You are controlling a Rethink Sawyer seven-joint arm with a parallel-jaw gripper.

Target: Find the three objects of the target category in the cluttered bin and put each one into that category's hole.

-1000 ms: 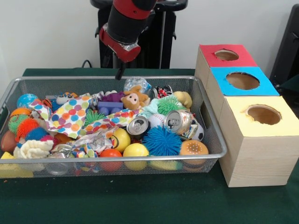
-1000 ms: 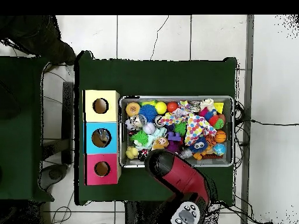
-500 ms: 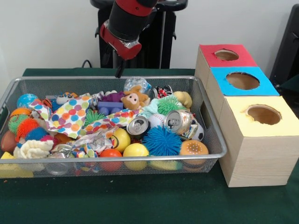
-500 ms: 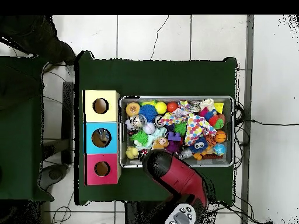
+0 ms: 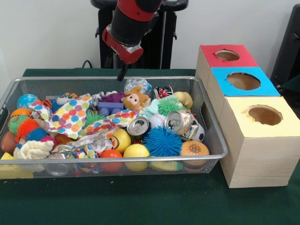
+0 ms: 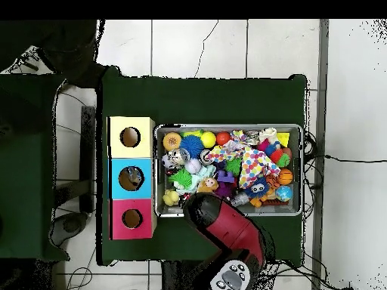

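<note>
— So, where is the robot's dark gripper (image 5: 122,72)?
— Hanging above the far rim of the silver wire-mesh bin (image 5: 213,136); whether it is clenched I cannot tell.
— And the crushed silver drink cans (image 5: 179,123)?
— Among the toys, near the bin's end beside the yellow-topped wooden box (image 5: 260,140).

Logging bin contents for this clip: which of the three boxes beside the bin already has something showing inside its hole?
The blue-topped box, the middle one. The overhead view shows a pale object in its hole; the yellow-topped box and red-topped box show only dark openings.
</note>
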